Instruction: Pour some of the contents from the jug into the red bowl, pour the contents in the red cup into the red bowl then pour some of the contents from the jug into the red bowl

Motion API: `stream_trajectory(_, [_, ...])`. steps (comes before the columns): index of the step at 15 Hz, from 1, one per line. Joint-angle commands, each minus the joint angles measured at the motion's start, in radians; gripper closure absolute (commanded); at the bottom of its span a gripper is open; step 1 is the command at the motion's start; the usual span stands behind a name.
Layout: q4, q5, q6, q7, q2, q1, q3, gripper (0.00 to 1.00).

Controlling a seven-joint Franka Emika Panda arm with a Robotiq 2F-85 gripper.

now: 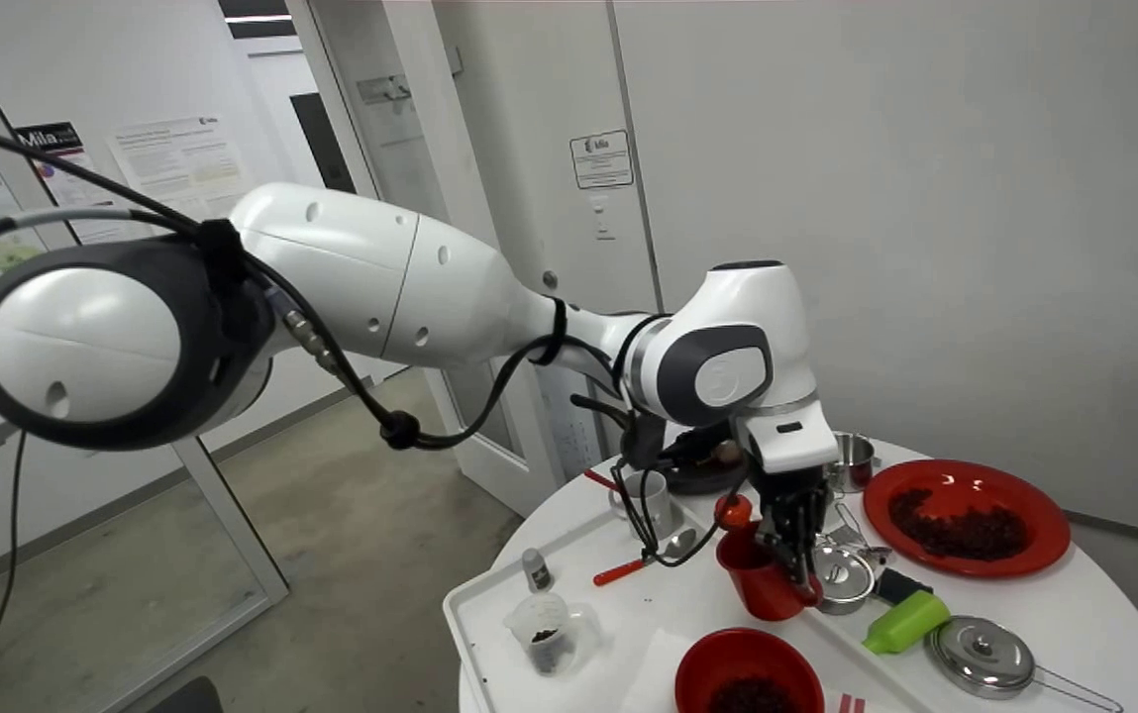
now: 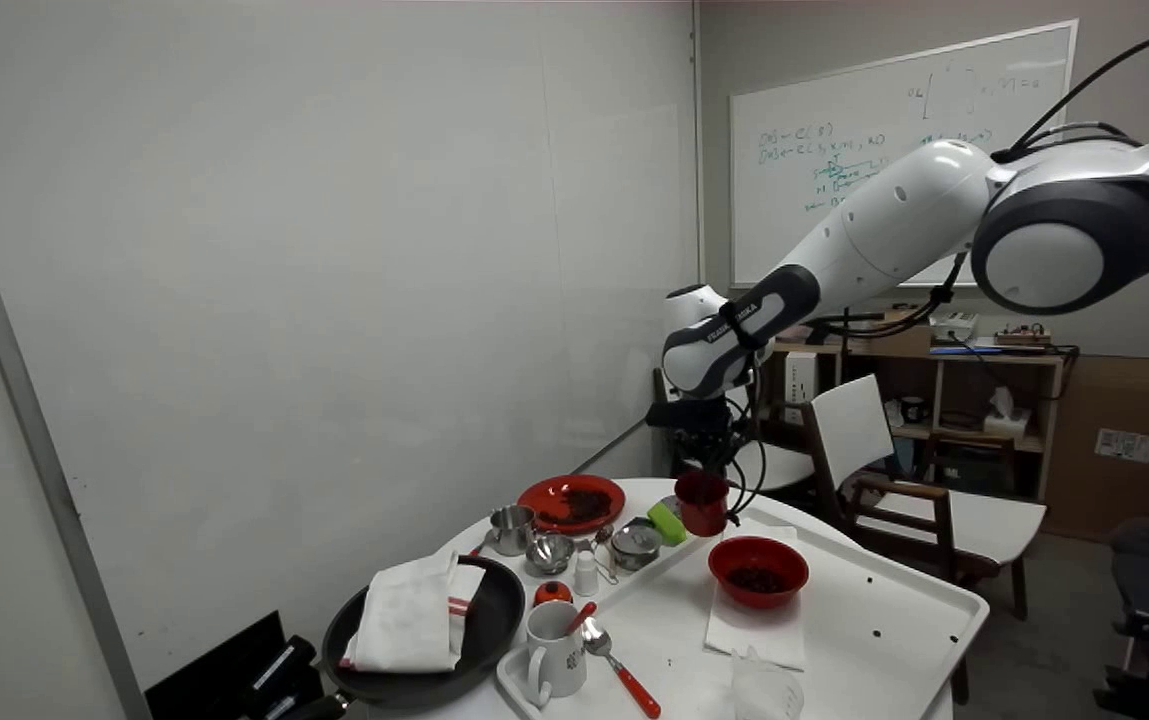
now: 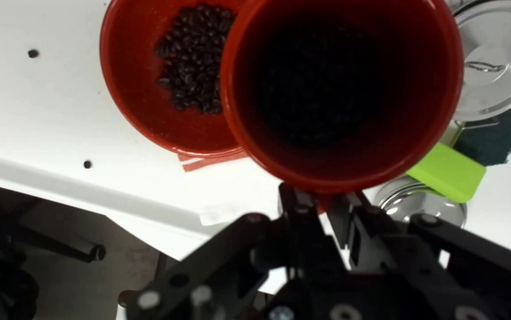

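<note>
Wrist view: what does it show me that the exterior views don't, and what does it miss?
Only the wrist view: dark contents deep inside the cup.
Only the exterior views: the mug, jug, pan and spoon.
Both: the hand holding the cup, the bowl with beans in it, the tray and the green thing.

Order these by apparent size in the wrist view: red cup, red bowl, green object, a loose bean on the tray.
1. Red cup and red bowl, unranked: the nearer cup hides part of the bowl, and both are cropped.
2. Green object
3. Loose bean
</note>
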Motion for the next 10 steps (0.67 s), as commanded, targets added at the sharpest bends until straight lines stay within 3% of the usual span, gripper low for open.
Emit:
stream_trajectory(1, [-0.089,-0.013,-0.008,0.076,-0.055,0.033,-0.047,0.92])
stream_trajectory(7, [-0.233,-0.061,-0.010,0.244,-0.103,0.149,-0.176,0.92])
stream_trajectory(8, [-0.240,-0.136,-0.017,0.302,-0.117,0.133,-0.140,0.92])
stream_trajectory(10, [-0.223,-0.203,-0.051,0.366,-0.104,0.150,-0.141,0.92])
